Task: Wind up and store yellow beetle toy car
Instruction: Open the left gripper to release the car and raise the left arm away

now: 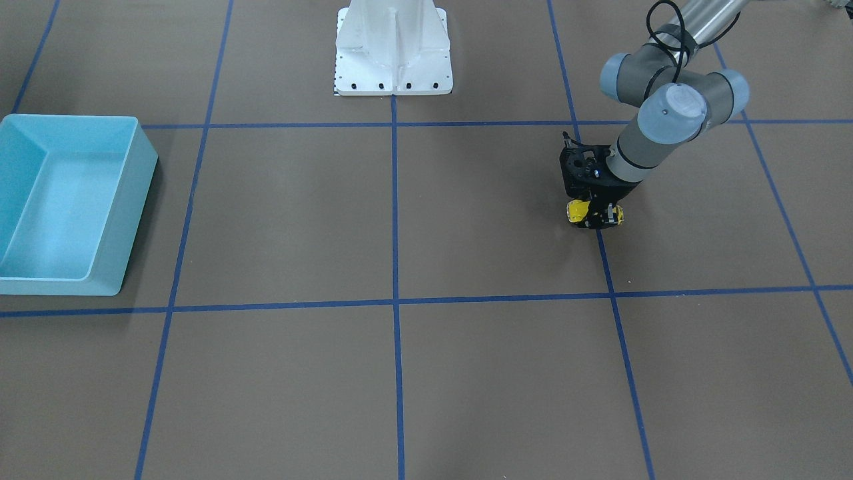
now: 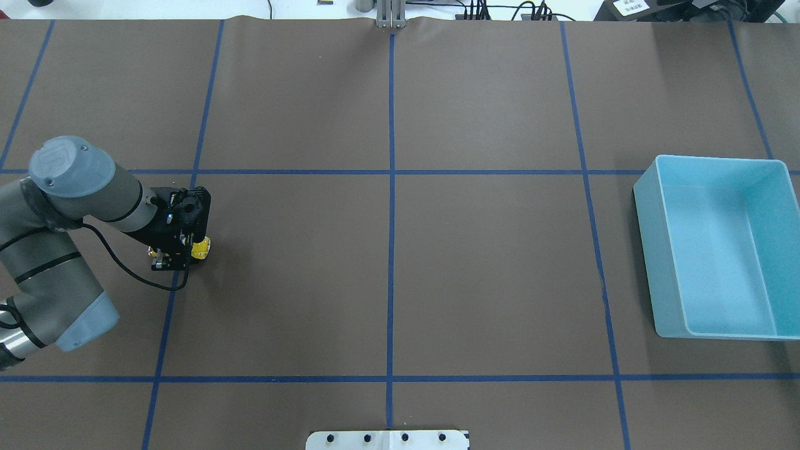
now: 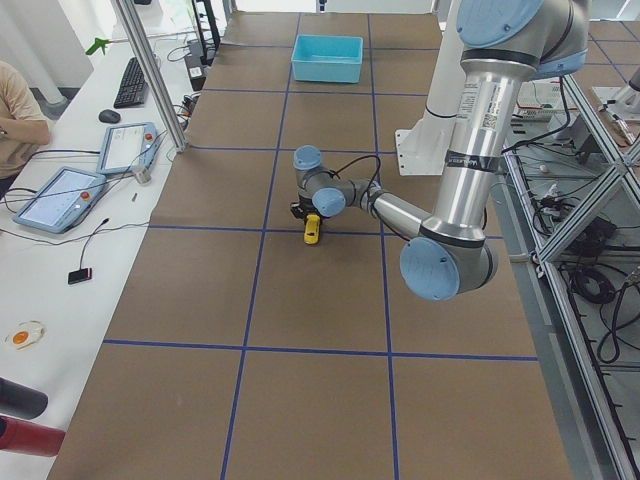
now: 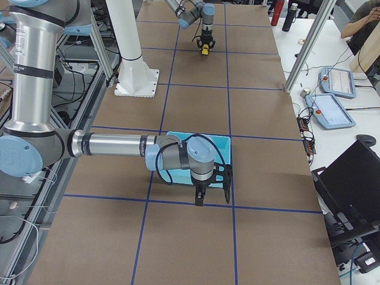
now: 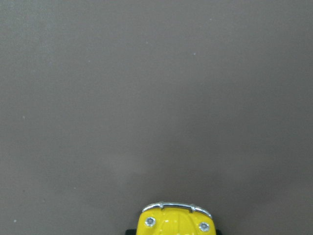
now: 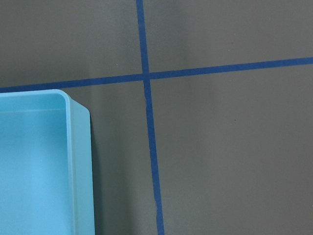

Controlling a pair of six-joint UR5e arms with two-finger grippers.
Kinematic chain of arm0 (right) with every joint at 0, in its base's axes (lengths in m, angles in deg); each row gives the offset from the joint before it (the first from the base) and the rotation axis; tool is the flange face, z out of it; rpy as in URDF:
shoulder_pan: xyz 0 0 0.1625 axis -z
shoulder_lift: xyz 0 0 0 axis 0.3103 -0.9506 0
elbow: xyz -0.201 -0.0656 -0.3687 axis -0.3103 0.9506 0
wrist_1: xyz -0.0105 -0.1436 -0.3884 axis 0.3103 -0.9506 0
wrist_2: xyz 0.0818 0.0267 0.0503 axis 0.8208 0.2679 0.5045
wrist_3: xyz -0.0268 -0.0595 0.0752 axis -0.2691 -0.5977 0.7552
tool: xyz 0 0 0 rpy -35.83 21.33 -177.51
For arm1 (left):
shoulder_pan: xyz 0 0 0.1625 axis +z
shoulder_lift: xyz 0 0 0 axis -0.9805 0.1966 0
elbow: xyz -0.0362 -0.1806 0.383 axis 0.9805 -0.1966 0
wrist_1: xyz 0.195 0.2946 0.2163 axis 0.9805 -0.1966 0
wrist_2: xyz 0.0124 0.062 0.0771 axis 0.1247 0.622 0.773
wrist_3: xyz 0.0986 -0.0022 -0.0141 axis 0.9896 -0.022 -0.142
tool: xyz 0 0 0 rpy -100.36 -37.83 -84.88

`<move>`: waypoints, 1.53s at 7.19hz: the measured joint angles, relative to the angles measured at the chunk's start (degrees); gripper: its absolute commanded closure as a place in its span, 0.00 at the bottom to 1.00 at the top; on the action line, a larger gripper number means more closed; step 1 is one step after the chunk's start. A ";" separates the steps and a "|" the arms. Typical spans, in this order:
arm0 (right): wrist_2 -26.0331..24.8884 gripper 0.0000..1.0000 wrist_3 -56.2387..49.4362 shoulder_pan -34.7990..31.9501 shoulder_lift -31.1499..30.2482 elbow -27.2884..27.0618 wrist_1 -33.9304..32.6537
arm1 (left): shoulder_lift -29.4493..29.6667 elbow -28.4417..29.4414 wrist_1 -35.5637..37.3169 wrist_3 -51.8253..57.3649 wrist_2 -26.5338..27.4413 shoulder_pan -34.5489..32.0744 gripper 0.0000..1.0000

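The left gripper point(image 1: 595, 220) is pinching the yellow car point(image 1: 577, 211) on the table point(image 1: 466, 233), well apart from the blue bin point(image 1: 143, 160). If the grip is slipping, the wheels may skid without winding. The gripper is hiding the car's middle. The right gripper point(image 4: 212, 185) is spread.

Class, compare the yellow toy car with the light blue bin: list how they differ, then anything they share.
Size: the yellow beetle toy car is tiny; the light blue bin is far larger. Shape: the car is rounded, the bin an open box with nothing showing inside. State: the left claw is closed round the car; the bin stands free. Both rest on the brown table.
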 measured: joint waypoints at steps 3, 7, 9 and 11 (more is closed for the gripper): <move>0.00 0.00 0.00 0.00 -0.05 -0.02 -0.01 | -0.50 -0.46 -0.69 0.15 -2.07 -2.85 0.00; 0.00 0.00 0.00 0.00 -0.07 0.00 -0.02 | -0.67 -0.68 -0.70 0.25 -2.83 -4.29 0.00; 0.00 0.00 0.00 0.00 0.00 -0.03 0.00 | -1.43 -0.42 -0.31 0.08 -2.86 -8.00 0.00; 0.00 0.00 0.00 0.00 0.24 0.07 0.06 | -2.79 0.09 1.57 -0.64 -2.91 -14.68 0.00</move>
